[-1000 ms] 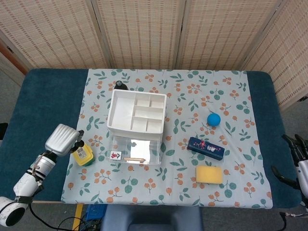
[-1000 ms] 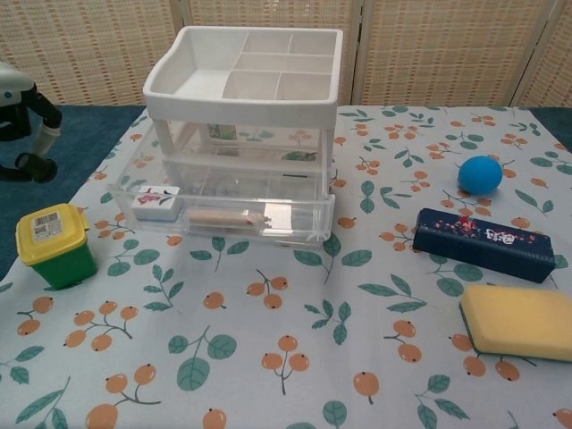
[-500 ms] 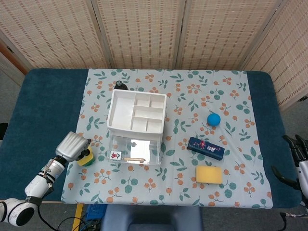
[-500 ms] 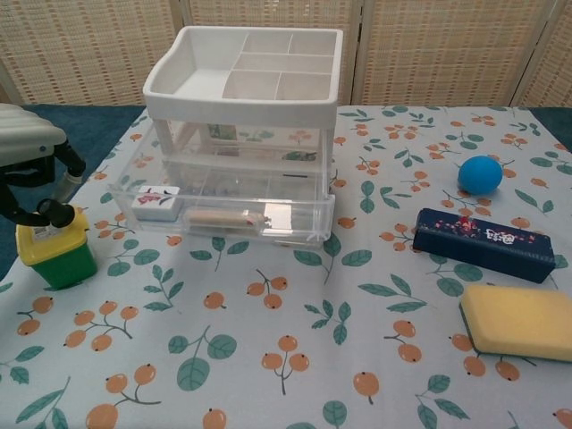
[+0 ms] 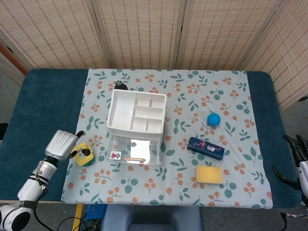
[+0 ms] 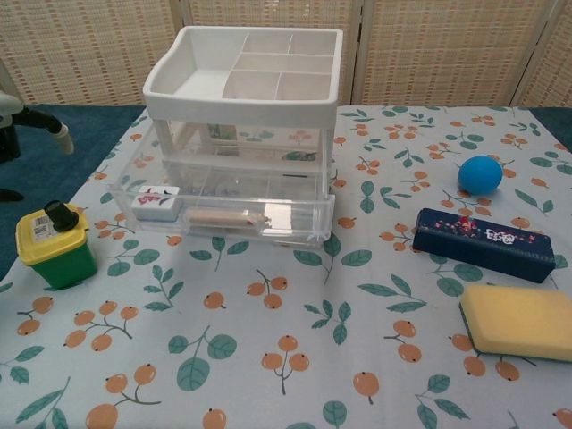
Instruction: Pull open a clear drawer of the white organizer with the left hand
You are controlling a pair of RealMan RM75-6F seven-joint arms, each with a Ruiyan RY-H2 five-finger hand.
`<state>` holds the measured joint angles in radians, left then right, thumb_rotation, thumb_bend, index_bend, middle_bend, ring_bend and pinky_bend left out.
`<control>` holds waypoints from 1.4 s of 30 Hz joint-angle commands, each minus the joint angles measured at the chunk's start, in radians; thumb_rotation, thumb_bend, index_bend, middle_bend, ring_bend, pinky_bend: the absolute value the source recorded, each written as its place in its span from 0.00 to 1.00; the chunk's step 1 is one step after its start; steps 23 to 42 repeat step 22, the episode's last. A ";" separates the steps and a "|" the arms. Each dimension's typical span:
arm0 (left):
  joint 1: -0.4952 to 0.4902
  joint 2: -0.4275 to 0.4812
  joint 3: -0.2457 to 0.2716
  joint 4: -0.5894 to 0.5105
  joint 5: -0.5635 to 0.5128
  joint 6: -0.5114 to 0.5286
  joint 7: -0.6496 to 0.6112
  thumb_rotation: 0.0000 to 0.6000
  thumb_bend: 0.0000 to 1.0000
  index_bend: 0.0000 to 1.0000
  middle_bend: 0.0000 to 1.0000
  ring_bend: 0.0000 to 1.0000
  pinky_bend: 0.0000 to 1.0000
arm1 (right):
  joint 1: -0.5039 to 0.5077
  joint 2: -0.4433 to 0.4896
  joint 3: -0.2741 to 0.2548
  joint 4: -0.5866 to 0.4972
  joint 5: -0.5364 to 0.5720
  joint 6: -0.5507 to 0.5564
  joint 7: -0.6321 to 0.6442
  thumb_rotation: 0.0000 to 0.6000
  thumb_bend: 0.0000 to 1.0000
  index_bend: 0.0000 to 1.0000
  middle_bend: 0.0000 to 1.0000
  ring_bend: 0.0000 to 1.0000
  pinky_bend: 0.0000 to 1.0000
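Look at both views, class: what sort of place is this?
Probably a staged robot test table indoors. A floral cloth covers a blue table set before woven folding screens, and unrelated items, a white organizer, a ball and a sponge, are laid out apart.

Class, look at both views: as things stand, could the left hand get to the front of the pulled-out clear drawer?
Probably yes. The left hand is beside the green tub, left of the drawer. The drawer front faces bare cloth, so going around the tub looks free. The tub is the only thing near its way.
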<state>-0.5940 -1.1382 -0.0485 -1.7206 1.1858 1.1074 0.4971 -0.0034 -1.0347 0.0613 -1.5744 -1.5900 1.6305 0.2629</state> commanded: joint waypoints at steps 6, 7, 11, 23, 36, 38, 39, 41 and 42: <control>0.163 -0.003 -0.028 -0.049 -0.060 0.247 -0.059 1.00 0.21 0.29 0.71 0.69 0.93 | 0.011 -0.005 -0.011 0.010 0.005 -0.038 0.013 1.00 0.29 0.00 0.13 0.01 0.07; 0.178 -0.008 -0.025 -0.048 -0.057 0.265 -0.065 1.00 0.21 0.29 0.68 0.65 0.88 | 0.014 -0.005 -0.013 0.010 0.003 -0.043 0.015 1.00 0.29 0.00 0.13 0.01 0.07; 0.235 -0.042 -0.006 -0.020 -0.007 0.350 -0.080 1.00 0.21 0.27 0.56 0.52 0.69 | 0.029 -0.004 -0.024 0.008 -0.015 -0.069 0.028 1.00 0.29 0.00 0.13 0.01 0.07; 0.350 -0.155 0.041 0.085 0.184 0.539 -0.067 1.00 0.21 0.27 0.52 0.47 0.62 | 0.060 -0.016 -0.048 0.013 -0.041 -0.123 0.071 1.00 0.30 0.00 0.13 0.01 0.07; 0.350 -0.155 0.041 0.085 0.184 0.539 -0.067 1.00 0.21 0.27 0.52 0.47 0.62 | 0.060 -0.016 -0.048 0.013 -0.041 -0.123 0.071 1.00 0.30 0.00 0.13 0.01 0.07; 0.350 -0.155 0.041 0.085 0.184 0.539 -0.067 1.00 0.21 0.27 0.52 0.47 0.62 | 0.060 -0.016 -0.048 0.013 -0.041 -0.123 0.071 1.00 0.30 0.00 0.13 0.01 0.07; 0.350 -0.155 0.041 0.085 0.184 0.539 -0.067 1.00 0.21 0.27 0.52 0.47 0.62 | 0.060 -0.016 -0.048 0.013 -0.041 -0.123 0.071 1.00 0.30 0.00 0.13 0.01 0.07; 0.350 -0.155 0.041 0.085 0.184 0.539 -0.067 1.00 0.21 0.27 0.52 0.47 0.62 | 0.060 -0.016 -0.048 0.013 -0.041 -0.123 0.071 1.00 0.30 0.00 0.13 0.01 0.07; 0.350 -0.155 0.041 0.085 0.184 0.539 -0.067 1.00 0.21 0.27 0.52 0.47 0.62 | 0.060 -0.016 -0.048 0.013 -0.041 -0.123 0.071 1.00 0.30 0.00 0.13 0.01 0.07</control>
